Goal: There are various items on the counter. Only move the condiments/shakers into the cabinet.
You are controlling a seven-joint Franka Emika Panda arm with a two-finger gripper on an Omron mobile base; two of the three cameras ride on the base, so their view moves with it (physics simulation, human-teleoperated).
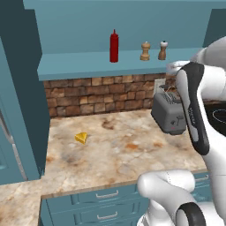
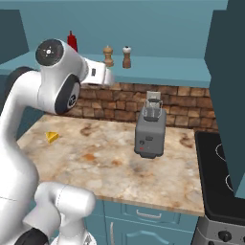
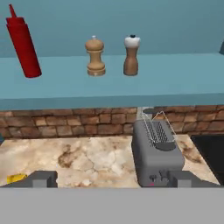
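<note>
Condiments all sit on the open shelf of the teal cabinet (image 1: 79, 66): red squeeze bottle (image 1: 114, 46), tan knobbed shaker (image 1: 145, 51), dark-brown white-topped shaker (image 1: 163, 50). All three upright, in a row along the shelf. In left base view bottle is at 9 o'clock of the tan shaker with a clear gap; dark shaker just beside the tan one at 3 o'clock, not touching. Same order in hand view: bottle (image 3: 22, 43) looks tilted there, tan shaker (image 3: 95, 57), dark shaker (image 3: 131, 55).

Gripper (image 3: 111, 180) shows in hand view, two dark tips at bottom edge set wide apart, nothing between them, so jaws open and empty. It is pulled back from the shelf, over the counter, facing the shelf and toaster. In base views the hand is mostly hidden by the arm's own links.

Counter (image 1: 119, 152) holds yellow cheese wedge (image 1: 81, 137), out on the open top at 9 o'clock of the toaster, well apart from it. Grey toaster (image 1: 170, 114) stands near the brick backsplash (image 1: 88, 95), under the shelf's right end, below the two shakers. Right base view: toaster (image 2: 150, 129) near mid-counter, cheese (image 2: 52, 137) far at 9 o'clock, black cooktop (image 2: 220, 177) at 3 o'clock of the toaster. Teal drawers (image 1: 101, 203) below the counter edge.
</note>
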